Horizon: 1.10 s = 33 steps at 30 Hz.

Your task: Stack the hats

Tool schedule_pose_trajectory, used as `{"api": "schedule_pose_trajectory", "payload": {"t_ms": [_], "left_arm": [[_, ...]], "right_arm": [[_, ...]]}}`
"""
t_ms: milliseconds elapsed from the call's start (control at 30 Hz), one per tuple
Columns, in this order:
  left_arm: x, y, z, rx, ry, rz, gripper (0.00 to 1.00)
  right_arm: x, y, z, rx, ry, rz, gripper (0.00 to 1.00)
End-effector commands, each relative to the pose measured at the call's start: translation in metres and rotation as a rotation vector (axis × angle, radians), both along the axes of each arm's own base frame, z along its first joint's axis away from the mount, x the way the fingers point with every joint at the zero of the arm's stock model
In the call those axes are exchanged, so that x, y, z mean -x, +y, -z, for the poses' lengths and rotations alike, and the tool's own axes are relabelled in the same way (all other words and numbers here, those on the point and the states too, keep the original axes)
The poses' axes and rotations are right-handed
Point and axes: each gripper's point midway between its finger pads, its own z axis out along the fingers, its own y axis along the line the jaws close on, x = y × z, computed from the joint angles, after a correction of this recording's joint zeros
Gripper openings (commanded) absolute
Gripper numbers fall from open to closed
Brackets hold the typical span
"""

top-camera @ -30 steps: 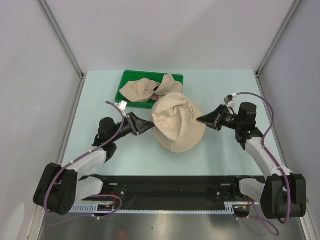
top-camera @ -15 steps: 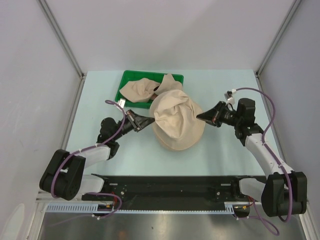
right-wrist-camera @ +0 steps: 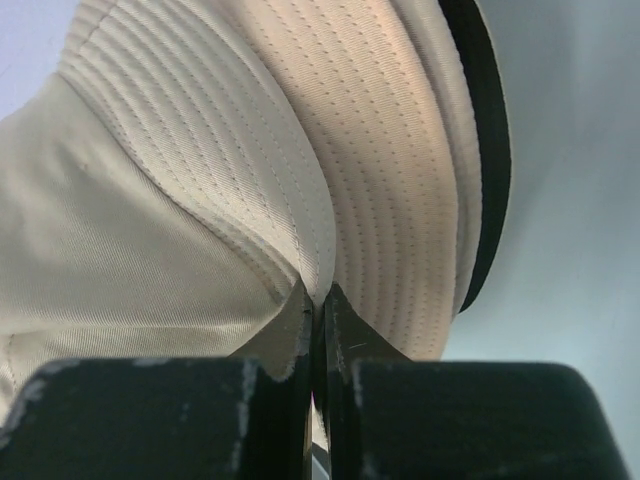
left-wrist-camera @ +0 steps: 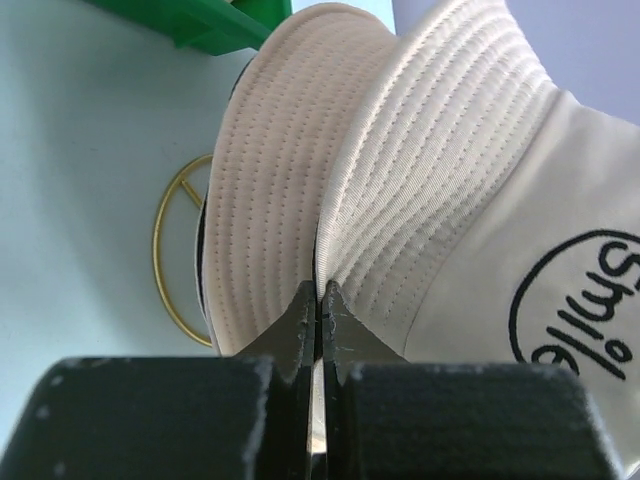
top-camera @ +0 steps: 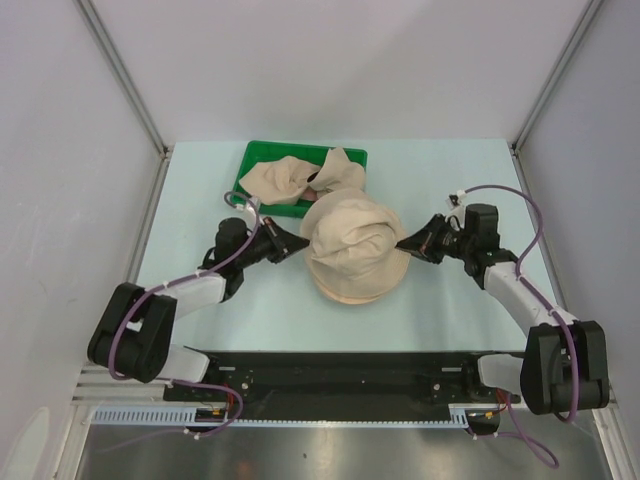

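- The pale counter (top-camera: 190, 210) carries everything, with both arms reaching in from its near edge toward the middle
- The upper hat (top-camera: 352, 238), beige and crumpled, sits at the middle of the counter on top of another hat, its crown bunched up between the two claws; the left wrist view shows a black circle with the word "smile" printed on its crown (left-wrist-camera: 590, 300)
- The lower hat (top-camera: 345, 292) lies flat under it, its brim showing as a paler edge on the near side; both wrist views show its stitched brim (left-wrist-camera: 270, 180) just beside the upper hat's brim, with a black inner side along the edge (right-wrist-camera: 482, 150)
- Two more beige hats (top-camera: 285, 180) lie crumpled together in the tray at the far side, a bit of pink showing between them, and the nearer one touches the far edge of the middle stack
- The green tray (top-camera: 255, 152) stands on the far left part of the counter, behind the stack
- The left claw (top-camera: 300, 243) comes in low from the left, its fingers pressed together on the brim edge of the upper hat (left-wrist-camera: 450, 150), tips meeting right at the stitched rim (left-wrist-camera: 318, 300)
- The right claw (top-camera: 403, 243) comes in from the right at the same height, likewise pinched tight on the opposite brim edge of the upper hat (right-wrist-camera: 150, 150), tips together at the rim (right-wrist-camera: 315, 295)
- A gold ring (left-wrist-camera: 155, 245) of thin wire lies flat on the counter, partly hidden under the lower hat's left side
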Motion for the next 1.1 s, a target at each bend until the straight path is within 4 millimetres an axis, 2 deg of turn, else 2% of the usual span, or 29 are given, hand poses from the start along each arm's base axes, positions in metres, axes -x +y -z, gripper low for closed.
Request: {"api": "schedule_pose_trajectory", "payload": {"t_ms": [0,33,67,133,167,233,267,333,367,433,467,500,533,600,633,667,733,767,833,900,967,1000,1033,1067], "left_arm": [[-0.011,0.01,0.031,-0.109,0.062,-0.035,0.0],[-0.013,0.01,0.034,-0.124,0.073,-0.033,0.0],[-0.022,0.008,0.023,-0.128,0.047,-0.036,0.0],[-0.027,0.007,0.019,-0.165,0.035,-0.02,0.0],[-0.038,0.003,0.002,-0.167,-0.01,-0.02,0.0],[-0.043,-0.002,-0.003,-0.221,-0.033,0.009,0.01],[-0.054,-0.008,-0.02,-0.229,-0.076,0.017,0.0],[-0.056,-0.018,-0.012,-0.285,-0.073,0.073,0.0],[-0.064,-0.025,-0.025,-0.3,-0.122,0.094,0.0],[-0.062,-0.038,-0.016,-0.328,-0.109,0.155,0.0],[-0.064,-0.046,-0.023,-0.337,-0.147,0.186,0.0],[-0.063,-0.051,-0.02,-0.343,-0.147,0.211,0.0],[-0.063,-0.055,-0.02,-0.347,-0.155,0.231,0.0],[-0.065,-0.061,-0.018,-0.361,-0.176,0.265,0.0],[-0.064,-0.063,-0.018,-0.358,-0.18,0.283,0.0],[-0.066,-0.064,-0.019,-0.366,-0.203,0.299,0.0],[-0.063,-0.067,-0.02,-0.362,-0.224,0.337,0.0],[-0.063,-0.068,-0.023,-0.368,-0.245,0.351,0.0],[-0.06,-0.07,-0.022,-0.367,-0.254,0.382,0.0],[-0.06,-0.07,-0.023,-0.377,-0.264,0.398,0.0],[-0.059,-0.07,-0.023,-0.379,-0.27,0.408,0.0],[-0.058,-0.07,-0.024,-0.378,-0.274,0.412,0.0],[-0.058,-0.07,-0.024,-0.378,-0.275,0.413,0.0],[-0.057,-0.07,-0.025,-0.376,-0.276,0.414,0.0]], "right_arm": [[0.002,-0.027,0.053,0.149,0.103,0.082,0.0],[0.001,-0.028,0.054,0.165,0.099,0.079,0.0],[-0.001,-0.029,0.052,0.196,0.084,0.052,0.0],[0.001,-0.022,0.046,0.239,0.052,-0.015,0.0],[0.007,-0.02,0.047,0.291,0.035,-0.077,0.0],[0.008,-0.008,0.032,0.357,-0.028,-0.157,0.0],[0.015,-0.004,0.032,0.388,-0.039,-0.209,0.0],[0.025,0.014,0.019,0.374,-0.076,-0.29,0.0],[0.03,0.021,0.015,0.362,-0.092,-0.326,0.0],[0.046,0.04,0.007,0.318,-0.123,-0.42,0.0],[0.052,0.045,0.005,0.309,-0.131,-0.451,0.02],[0.056,0.048,0.003,0.315,-0.148,-0.479,0.05],[0.061,0.05,0.001,0.321,-0.143,-0.501,0.2],[0.065,0.047,-0.003,0.322,-0.131,-0.499,0.47],[0.069,0.044,-0.009,0.309,-0.126,-0.492,0.65],[0.065,0.036,-0.015,0.291,-0.13,-0.462,0.72],[0.069,0.026,-0.034,0.252,-0.15,-0.432,0.77],[0.06,0.012,-0.043,0.248,-0.165,-0.374,0.77],[0.061,0.0,-0.064,0.224,-0.225,-0.336,0.77],[0.053,-0.015,-0.087,0.176,-0.279,-0.284,0.77],[0.044,-0.015,-0.104,0.132,-0.339,-0.279,0.77],[0.041,-0.013,-0.106,0.116,-0.347,-0.28,0.77],[0.029,-0.011,-0.115,0.101,-0.412,-0.275,0.77],[0.022,-0.011,-0.118,0.049,-0.391,-0.252,0.77]]}}
